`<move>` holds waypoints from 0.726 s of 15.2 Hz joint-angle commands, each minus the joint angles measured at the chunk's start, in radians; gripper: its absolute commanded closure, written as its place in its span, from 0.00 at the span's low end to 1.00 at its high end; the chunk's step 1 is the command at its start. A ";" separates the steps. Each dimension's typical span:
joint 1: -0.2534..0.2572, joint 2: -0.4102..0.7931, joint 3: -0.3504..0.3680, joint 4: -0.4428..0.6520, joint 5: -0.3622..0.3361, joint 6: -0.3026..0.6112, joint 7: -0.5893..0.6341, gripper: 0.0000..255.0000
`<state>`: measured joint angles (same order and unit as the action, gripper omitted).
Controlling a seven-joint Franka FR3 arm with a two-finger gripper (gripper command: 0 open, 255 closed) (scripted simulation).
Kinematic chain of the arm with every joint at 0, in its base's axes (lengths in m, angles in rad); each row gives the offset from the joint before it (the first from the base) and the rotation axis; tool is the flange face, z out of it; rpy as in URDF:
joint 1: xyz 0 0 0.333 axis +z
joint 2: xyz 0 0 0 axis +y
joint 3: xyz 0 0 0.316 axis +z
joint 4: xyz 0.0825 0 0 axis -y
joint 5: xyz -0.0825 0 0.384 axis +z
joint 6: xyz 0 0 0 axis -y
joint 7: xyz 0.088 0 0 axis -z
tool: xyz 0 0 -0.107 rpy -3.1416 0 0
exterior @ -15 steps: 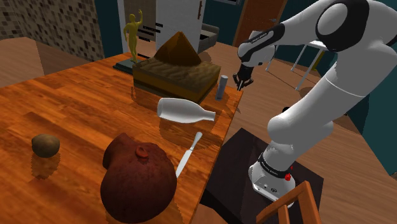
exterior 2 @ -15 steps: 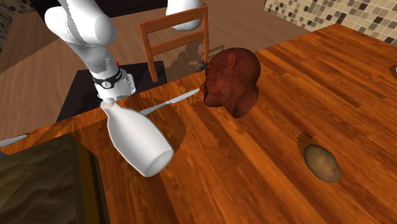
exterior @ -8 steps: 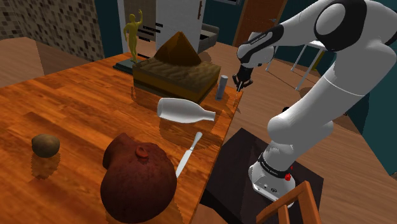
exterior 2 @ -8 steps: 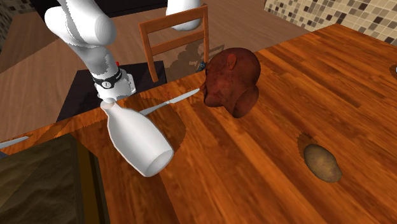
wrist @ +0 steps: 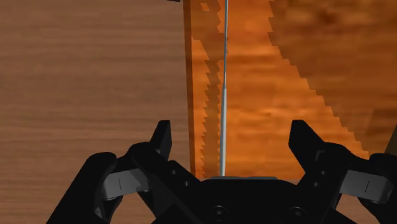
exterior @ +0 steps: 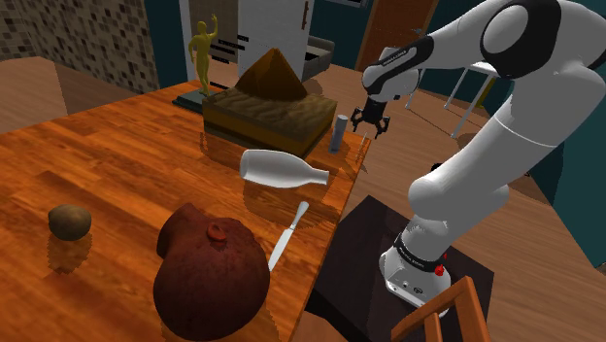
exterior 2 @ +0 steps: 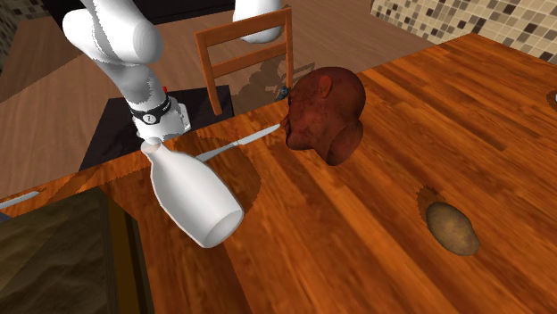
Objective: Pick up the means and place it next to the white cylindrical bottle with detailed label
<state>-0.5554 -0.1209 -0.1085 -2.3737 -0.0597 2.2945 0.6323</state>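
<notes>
Tool (exterior: 370,128) has opened, above table (exterior: 126,160) edge

Wood worktop (exterior: 146,165) is seen w/ several items laid on it. White bottle (exterior: 282,168) is laid on its side near the edge by the stand; knife (exterior: 288,236) is laid just beside a big red-brown lump (exterior: 212,277). Small brown ball (exterior: 70,221) is set well apart from the rest. Brown box (exterior: 262,117) is placed further back, gold figurine (exterior: 203,53) behind it. Grey cylinder (exterior: 339,132) is stood upright at the edge, w/ a thin grey rod (wrist: 223,95) laid along that edge.
</notes>
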 commanded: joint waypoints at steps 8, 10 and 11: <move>0.001 -0.068 0.004 0.049 -0.003 -0.117 0.003 0.00; 0.001 -0.068 0.004 0.049 -0.003 -0.117 0.003 0.00; 0.001 -0.068 0.004 0.049 -0.003 -0.117 0.003 0.00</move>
